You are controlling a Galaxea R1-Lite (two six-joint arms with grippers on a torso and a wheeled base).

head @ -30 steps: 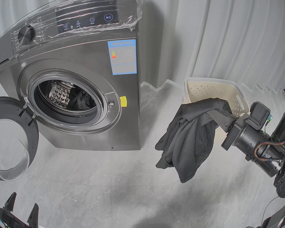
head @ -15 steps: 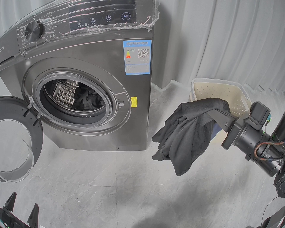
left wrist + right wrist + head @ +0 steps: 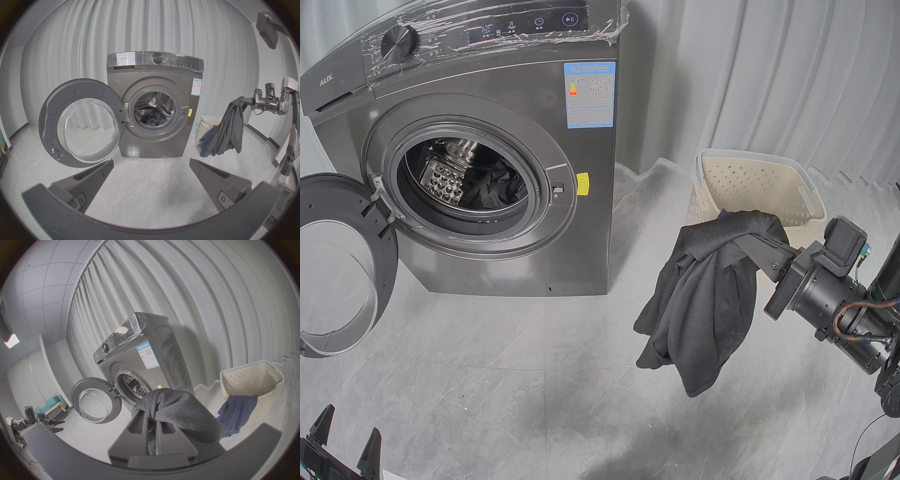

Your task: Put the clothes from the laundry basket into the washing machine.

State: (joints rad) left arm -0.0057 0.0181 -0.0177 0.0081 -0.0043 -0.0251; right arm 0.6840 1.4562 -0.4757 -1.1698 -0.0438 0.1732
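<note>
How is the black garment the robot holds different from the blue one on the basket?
The black garment hangs in the air, clamped in the right gripper; the blue garment is draped over the laundry basket's rim, untouched. The black one is bunched at the grip; the blue one hangs flatter. Both are outside the washing machine.

Pale pleated curtains (image 3: 787, 81) run wall to wall round the room, grey marble-look floor tiles (image 3: 487, 387) underfoot, and there's a teal sofa (image 3: 52, 403) way off in the far corner.
</note>
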